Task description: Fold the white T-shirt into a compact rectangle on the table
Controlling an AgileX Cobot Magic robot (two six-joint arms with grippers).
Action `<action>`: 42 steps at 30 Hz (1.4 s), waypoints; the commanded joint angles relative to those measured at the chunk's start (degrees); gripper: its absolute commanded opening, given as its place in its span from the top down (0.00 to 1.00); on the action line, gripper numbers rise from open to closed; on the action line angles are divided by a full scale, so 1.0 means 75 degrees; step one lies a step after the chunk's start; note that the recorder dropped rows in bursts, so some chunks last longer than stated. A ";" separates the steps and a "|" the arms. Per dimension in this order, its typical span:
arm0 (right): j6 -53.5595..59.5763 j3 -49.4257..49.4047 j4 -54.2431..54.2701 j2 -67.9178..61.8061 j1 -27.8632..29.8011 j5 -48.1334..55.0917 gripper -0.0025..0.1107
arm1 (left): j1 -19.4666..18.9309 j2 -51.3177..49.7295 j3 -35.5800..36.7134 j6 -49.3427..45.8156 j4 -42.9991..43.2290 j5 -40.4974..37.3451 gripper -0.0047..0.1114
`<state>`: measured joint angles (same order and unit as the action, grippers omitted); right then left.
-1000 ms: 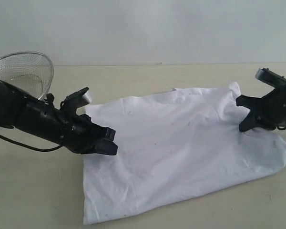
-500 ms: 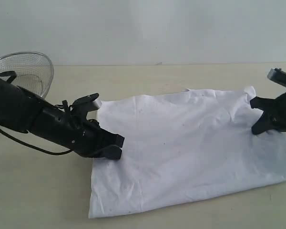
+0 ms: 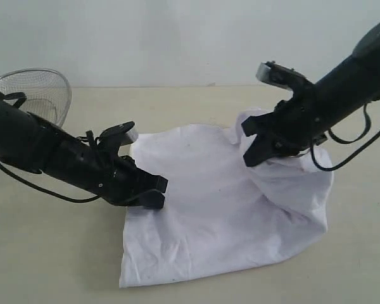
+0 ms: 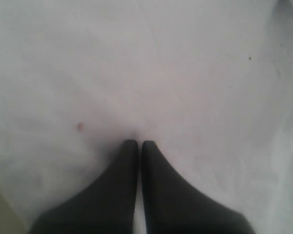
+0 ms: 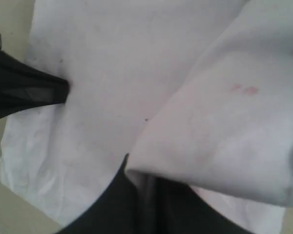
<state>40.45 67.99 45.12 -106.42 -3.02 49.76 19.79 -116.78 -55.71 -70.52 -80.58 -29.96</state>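
The white T-shirt [image 3: 209, 215] lies on the table [image 3: 50, 253], its right side lifted and doubled leftward. My left gripper [image 3: 157, 193] is shut, and its tips rest on the shirt's left edge. In the left wrist view the left gripper [image 4: 138, 143] shows no fold between its fingers, only flat cloth [image 4: 185, 73] under them. My right gripper [image 3: 250, 149] is shut on the shirt's right edge and holds it raised above the middle of the shirt. In the right wrist view the right gripper [image 5: 146, 175] has its fingertips covered by the hanging fold [image 5: 224, 126]. No lettering shows.
A round wire-mesh basket [image 3: 35, 95] stands at the back left behind the left arm. The left gripper's tip [image 5: 39, 90] shows in the right wrist view at the shirt's far edge. Bare tabletop surrounds the shirt, and a cable loops off the right arm.
The right gripper has risen and swung left, carrying the shirt's right edge over the body. Earlier the whole shirt slid slightly right. The left gripper has held still for the last half second.
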 commanded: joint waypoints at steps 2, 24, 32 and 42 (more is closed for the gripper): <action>-0.0017 0.0014 0.0127 0.0165 -0.0863 -0.0291 0.98 | 0.0036 -0.0080 -0.0027 -0.0027 0.0038 0.0177 0.92; -0.0368 0.0014 0.0112 0.0151 -0.2497 -0.1338 0.98 | 0.0036 -0.0080 -0.0047 -0.0027 0.0038 0.0149 0.92; -0.0374 0.0014 0.0127 0.0151 -0.2764 -0.1626 0.98 | 0.0036 -0.0080 -0.0047 -0.0027 0.0038 0.0149 0.92; -0.0356 0.0014 0.0413 0.0137 -0.2789 -0.1647 0.98 | 0.0036 -0.0080 -0.0045 -0.0027 0.0038 0.0134 0.92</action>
<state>37.36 67.99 46.89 -106.04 -23.85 37.65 19.79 -116.78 -55.93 -70.52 -80.58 -29.96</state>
